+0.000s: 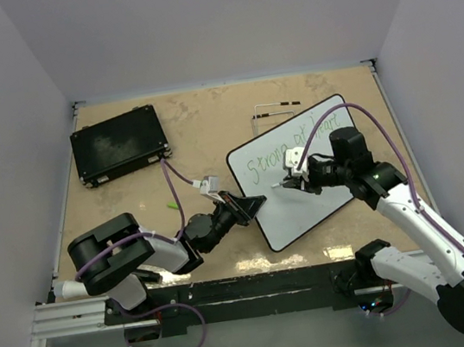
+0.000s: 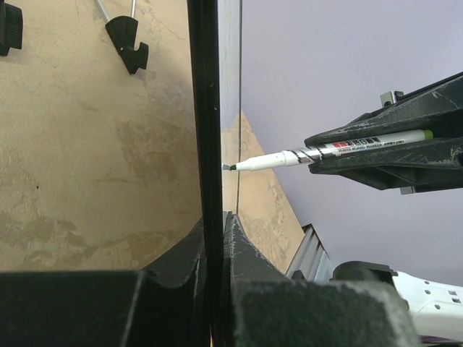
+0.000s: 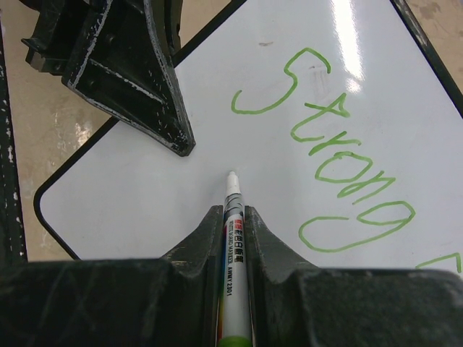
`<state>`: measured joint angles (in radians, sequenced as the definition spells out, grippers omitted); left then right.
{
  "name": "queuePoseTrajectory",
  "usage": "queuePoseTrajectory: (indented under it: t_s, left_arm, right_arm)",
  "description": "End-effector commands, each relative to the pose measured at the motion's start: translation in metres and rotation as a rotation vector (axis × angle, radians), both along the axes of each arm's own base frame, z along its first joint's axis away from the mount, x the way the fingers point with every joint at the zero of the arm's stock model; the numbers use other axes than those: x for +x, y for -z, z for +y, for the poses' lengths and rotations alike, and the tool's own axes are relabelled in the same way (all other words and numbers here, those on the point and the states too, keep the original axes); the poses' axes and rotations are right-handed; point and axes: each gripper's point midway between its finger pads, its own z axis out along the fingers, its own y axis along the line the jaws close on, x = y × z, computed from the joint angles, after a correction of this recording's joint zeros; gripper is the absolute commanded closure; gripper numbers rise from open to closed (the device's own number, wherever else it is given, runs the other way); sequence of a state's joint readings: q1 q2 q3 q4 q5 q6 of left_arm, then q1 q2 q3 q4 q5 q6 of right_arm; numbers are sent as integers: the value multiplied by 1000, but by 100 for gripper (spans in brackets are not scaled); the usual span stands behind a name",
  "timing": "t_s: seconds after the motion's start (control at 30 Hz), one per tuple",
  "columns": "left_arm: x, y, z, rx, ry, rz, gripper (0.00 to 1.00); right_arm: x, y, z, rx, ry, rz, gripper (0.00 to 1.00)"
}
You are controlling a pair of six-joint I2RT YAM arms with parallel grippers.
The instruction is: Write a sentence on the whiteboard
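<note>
Whiteboard sits askew on the counter, right of centre, with the left tool clamped on its left edge. The right tool is clamped on a marker, whose tip meets bare white under the sentence, 1 green line beginning "Strong". A black case lies far left.
</note>
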<state>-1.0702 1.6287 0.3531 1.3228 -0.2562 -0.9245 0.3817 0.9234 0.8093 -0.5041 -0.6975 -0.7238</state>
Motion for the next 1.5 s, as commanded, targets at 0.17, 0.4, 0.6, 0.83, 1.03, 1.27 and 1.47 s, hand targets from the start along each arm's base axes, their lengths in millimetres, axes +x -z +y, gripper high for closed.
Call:
queuePoseTrajectory:
  t_s: [0.17, 0.4, 0.6, 0.83, 1.03, 1.27, 1.47]
  left_arm:
    - [5, -23, -5, -21, -13, -112, 100]
    - [4, -22, -4, -14, -13, -112, 100]
    - [4, -23, -3, -15, -15, -115, 100]
    - [5, -22, -3, -12, -16, -116, 100]
    - [5, -21, -3, -9, -15, -116, 100]
    - [4, -20, -4, -7, -12, -115, 100]
    - [4, -19, -5, -10, -5, -116, 100]
  right_arm:
    - [-7, 9, 4, -21, -52, 31, 100]
    - [-13, 16, 0, -61, -83, 33, 100]
    - [-11, 19, -6, -95, -57, 29, 100]
    - [-4, 16, -12, -113, -6, 2, 100]
    - [1, 13, -15, -116, 28, -11, 100]
    - [7, 3, -15, -88, 77, -35, 100]
    - [13, -9, -11, -51, 90, -56, 100]
